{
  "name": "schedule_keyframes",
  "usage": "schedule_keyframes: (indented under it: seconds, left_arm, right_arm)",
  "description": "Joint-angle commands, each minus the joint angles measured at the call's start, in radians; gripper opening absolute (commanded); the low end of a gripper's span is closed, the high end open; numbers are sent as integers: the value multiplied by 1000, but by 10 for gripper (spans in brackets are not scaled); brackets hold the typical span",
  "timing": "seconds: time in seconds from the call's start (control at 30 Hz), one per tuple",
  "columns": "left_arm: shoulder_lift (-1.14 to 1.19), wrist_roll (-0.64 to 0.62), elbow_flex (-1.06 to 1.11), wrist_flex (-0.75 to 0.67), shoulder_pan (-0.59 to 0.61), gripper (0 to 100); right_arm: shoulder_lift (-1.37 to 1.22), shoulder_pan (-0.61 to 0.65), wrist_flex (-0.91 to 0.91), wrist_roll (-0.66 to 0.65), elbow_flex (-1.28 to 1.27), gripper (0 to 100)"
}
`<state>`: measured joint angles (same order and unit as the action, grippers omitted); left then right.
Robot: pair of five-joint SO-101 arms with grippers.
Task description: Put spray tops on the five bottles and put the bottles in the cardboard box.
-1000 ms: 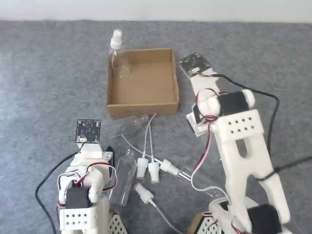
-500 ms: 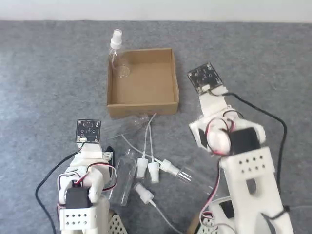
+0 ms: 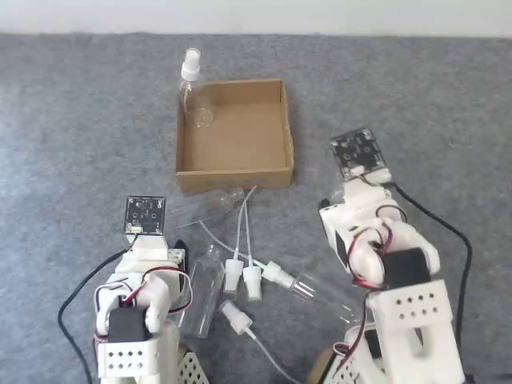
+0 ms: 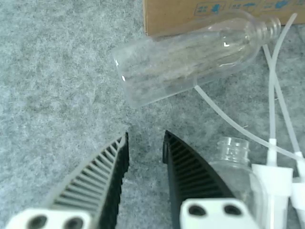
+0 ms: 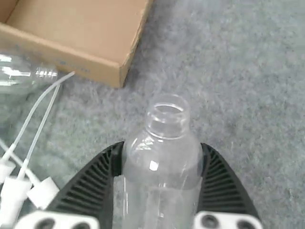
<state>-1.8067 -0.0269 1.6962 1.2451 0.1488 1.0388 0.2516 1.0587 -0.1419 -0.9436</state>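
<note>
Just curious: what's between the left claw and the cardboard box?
Between left gripper and cardboard box lies a capless clear bottle on its side, per the left wrist view.

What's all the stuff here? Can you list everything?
cardboard box: one, brown, far side of table.
capped bottle: one, clear, white spray top, box's far left corner.
open bottles: three, clear, lying between box and arms.
held bottle: one, clear, topless, in right claw.
loose spray tops: four, white, between the arms.
table: one, grey.
left claw: one, grey and black, open beside an open bottle.
right claw: one, black, shut on held bottle.
</note>
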Motion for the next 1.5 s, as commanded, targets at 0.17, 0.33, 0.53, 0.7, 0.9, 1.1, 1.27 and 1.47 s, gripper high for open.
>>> schedule_keyframes:
  seconds: [0.17,0.33,0.53,0.7,0.9,1.1,1.27,1.47]
  left_arm:
    - [-15,14,-12,6,6,111]
    - [-15,265,-12,-155,6,111]
    - [-14,365,-38,-184,5,108]
    - [-14,451,-151,-32,6,108]
    - [-12,557,-237,-26,32,107]
    - [3,580,-337,0,26,107]
    - [152,634,-476,60,23,107]
    - [385,687,-562,115,-118,112]
  right_arm:
    - [166,-16,-111,25,-123,111]
    - [232,-16,-173,74,-207,111]
    - [303,-38,-177,77,-245,111]
    - [371,-110,-179,80,-262,111]
    - [421,-120,-180,80,-287,111]
    - [423,-120,-252,71,-330,111]
    - [421,-128,-260,69,-333,111]
    - [429,-225,-265,80,-330,111]
